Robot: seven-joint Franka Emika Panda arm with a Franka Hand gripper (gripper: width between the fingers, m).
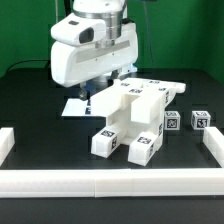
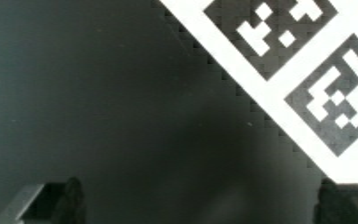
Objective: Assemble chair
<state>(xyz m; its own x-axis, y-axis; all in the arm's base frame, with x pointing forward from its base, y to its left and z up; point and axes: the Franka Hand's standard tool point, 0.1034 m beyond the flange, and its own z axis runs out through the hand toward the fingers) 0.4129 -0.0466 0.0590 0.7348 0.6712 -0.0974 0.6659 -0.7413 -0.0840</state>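
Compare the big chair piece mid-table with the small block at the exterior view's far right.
Size: the chair piece is far bigger than the small block. Build: the chair piece looks like several parts put together, legs jutting out; the small block is one compact piece. Place: the chair piece sits mid-table; the small block lies by the border rail. Both are white with black-and-white tags.

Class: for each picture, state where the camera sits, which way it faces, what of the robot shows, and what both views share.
Exterior view: off the arm, raised, looking slightly down across the black table at the part-built chair; the white arm shows.
Wrist view: on the wrist, facing down onto the table beside a tagged white surface; the open gripper shows its fingertips.
Shared: the black table.
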